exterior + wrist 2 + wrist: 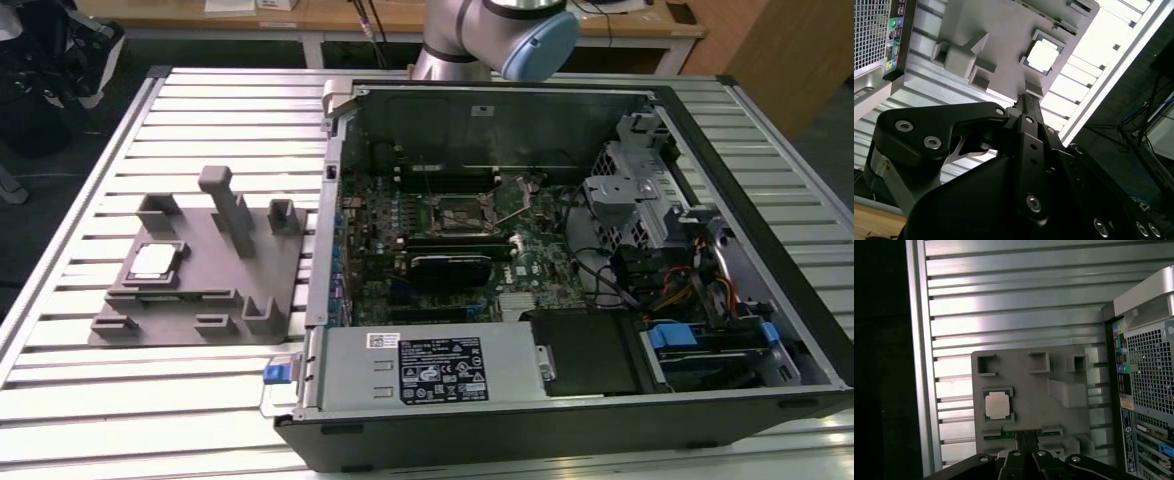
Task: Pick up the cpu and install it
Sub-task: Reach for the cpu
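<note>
The cpu (pixel 151 262), a small silvery square chip, lies flat in a recess of the grey fixture plate (pixel 214 300) on the exterior view's left, beside the open computer case. Both wrist views look down on the cpu (pixel 997 405) (pixel 1043 55) from well above. My gripper (pixel 1026 437) (pixel 1028 100) hangs high over the middle of the plate, a short way off the chip. Its black fingers are shut together and hold nothing. The black socket frame (pixel 463 212) sits in the middle of the motherboard inside the case.
The open case (pixel 561 250) holds a power supply (pixel 427 368), drive cages and cables on the exterior view's right. Grey blocks and a tall post (pixel 220 200) rise from the fixture plate. All of it stands on a slatted aluminium table (pixel 174 400) whose edge (pixel 919 365) borders dark floor.
</note>
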